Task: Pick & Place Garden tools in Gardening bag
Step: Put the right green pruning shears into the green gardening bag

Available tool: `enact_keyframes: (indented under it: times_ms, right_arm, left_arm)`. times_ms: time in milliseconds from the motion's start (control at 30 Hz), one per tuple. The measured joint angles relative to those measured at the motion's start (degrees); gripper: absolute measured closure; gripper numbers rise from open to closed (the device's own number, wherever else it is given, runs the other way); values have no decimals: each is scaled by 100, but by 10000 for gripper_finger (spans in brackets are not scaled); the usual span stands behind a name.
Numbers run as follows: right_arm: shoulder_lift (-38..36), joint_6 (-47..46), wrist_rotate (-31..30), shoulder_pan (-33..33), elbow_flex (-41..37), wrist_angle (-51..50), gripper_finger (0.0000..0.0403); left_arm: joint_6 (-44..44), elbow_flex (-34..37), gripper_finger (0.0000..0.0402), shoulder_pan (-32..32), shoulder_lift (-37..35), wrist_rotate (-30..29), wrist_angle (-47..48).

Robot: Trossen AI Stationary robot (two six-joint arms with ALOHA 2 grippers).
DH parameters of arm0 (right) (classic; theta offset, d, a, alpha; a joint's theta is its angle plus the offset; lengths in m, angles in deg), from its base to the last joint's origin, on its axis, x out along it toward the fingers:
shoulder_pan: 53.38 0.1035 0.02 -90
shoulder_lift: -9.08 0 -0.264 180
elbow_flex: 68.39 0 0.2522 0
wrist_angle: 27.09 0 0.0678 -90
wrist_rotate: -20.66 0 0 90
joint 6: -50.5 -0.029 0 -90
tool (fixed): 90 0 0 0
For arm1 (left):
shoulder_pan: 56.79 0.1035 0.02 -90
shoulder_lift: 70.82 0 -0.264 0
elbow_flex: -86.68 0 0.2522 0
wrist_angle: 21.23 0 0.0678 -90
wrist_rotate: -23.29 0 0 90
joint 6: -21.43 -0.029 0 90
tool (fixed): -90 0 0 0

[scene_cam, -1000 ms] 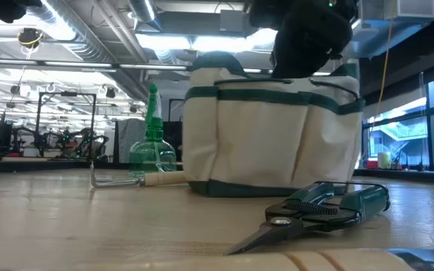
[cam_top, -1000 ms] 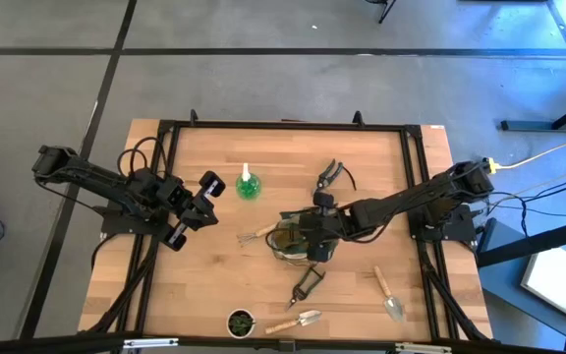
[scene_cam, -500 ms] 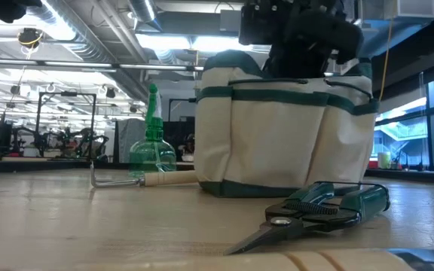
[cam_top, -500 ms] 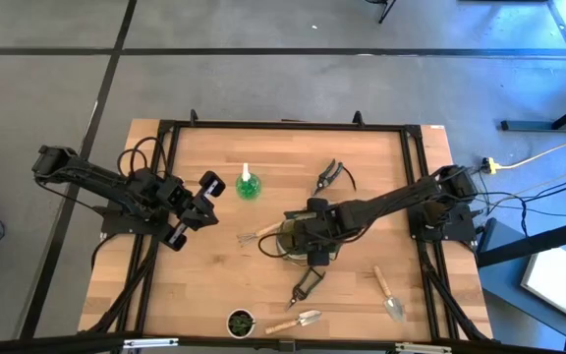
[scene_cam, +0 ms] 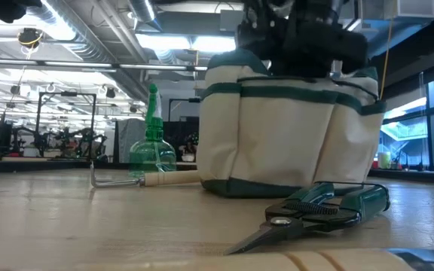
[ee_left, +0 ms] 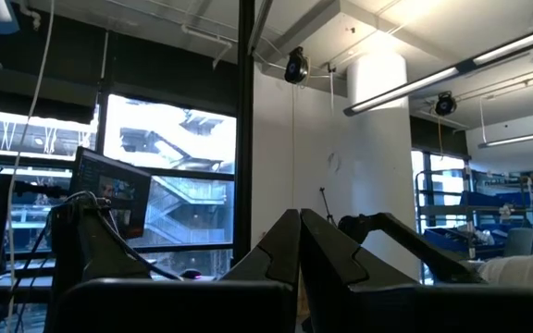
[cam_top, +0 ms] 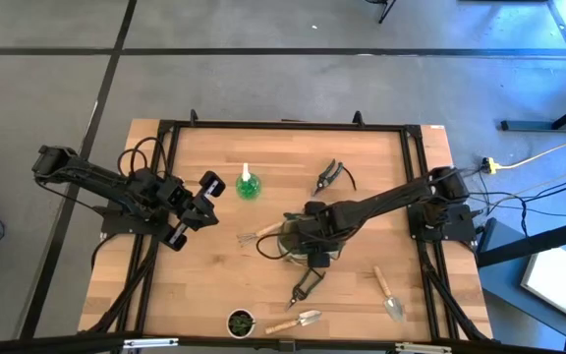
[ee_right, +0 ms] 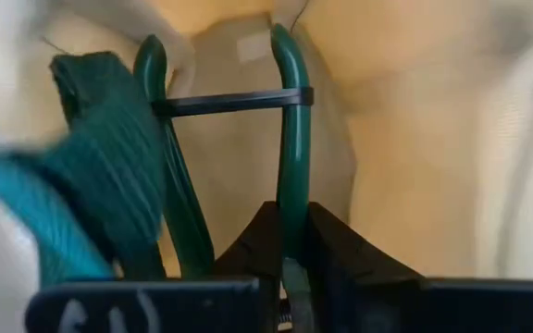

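The gardening bag [cam_top: 298, 243] stands mid-table, a tan tote with green trim [scene_cam: 292, 132]. My right gripper [cam_top: 309, 236] reaches steeply down into its mouth, shut on green-handled pruners [ee_right: 248, 157] that hang inside the bag. My left gripper [cam_top: 207, 184] is shut and empty, raised at the table's left and pointing up into the room [ee_left: 299, 245]. The other tools are on the table: a spray bottle [cam_top: 249, 185], black pruners [cam_top: 329, 177], a fork [cam_top: 256, 236], green pruners [cam_top: 306, 285], and two trowels [cam_top: 389, 293] [cam_top: 296, 321]. My right gripper pinches one green handle of the pruners [ee_right: 291, 199] between its two fingers, coming from above and pointing down along the handle. The other handle [ee_right: 169, 185] is free, joined to the first by a black band [ee_right: 234, 100]. The pruners hang below the fingers inside the bag.
A small dark pot with a green plant [cam_top: 241, 322] stands at the near edge. The bag's green strap [ee_right: 100, 157] lies close beside the held pruners. The green pruners [scene_cam: 315, 211] lie just in front of the bag. Bare wood lies at the far left and far right.
My right gripper has sunk toward the bag's mouth and tipped more steeply downward, moving a little toward the table's near edge with the pruners. In the low view the bag has shifted slightly to the right and stands taller.
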Motion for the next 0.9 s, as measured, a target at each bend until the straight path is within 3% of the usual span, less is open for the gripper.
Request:
enact_keyframes:
  times_ms: [900]
  right_arm:
    - [302,-68,200,-42,-4,207,373]
  left_arm:
    - [-2,0,396,0,-2,-2,13]
